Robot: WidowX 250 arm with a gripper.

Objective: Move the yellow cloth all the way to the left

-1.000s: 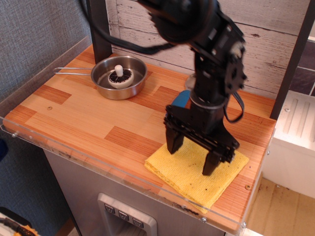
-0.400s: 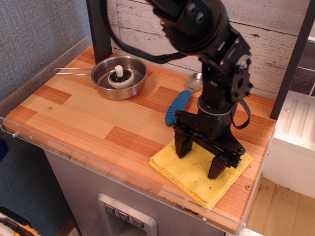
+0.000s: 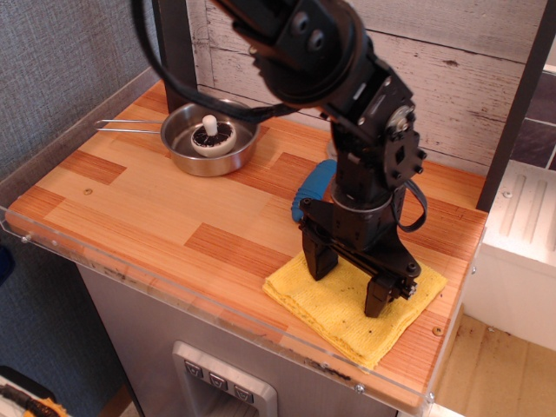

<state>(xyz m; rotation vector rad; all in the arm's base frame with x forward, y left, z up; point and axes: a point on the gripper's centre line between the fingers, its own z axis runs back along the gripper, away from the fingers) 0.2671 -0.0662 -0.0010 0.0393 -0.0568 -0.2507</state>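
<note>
Observation.image looks down at a wooden table [image 3: 130,217]. At far left, near the back, sits a steel bowl [image 3: 211,137] holding a mushroom [image 3: 211,136], with a wire handle [image 3: 129,127] sticking out to its left. Right of centre, part of a blue handle [image 3: 311,189] shows behind the arm. Further right, near the front right corner, lies the yellow cloth [image 3: 347,304], flat and folded, well apart from the bowl. It is roughly square, so no long axis stands out; one corner points at the front edge. The black gripper [image 3: 349,282] stands upright over it, fingers spread wide, both tips at or just above the fabric; contact is unclear. The cloth looks light, soft and layered, likely to bunch or unfold if dragged. Pinching the stacked layers near the middle seems safest.
</note>
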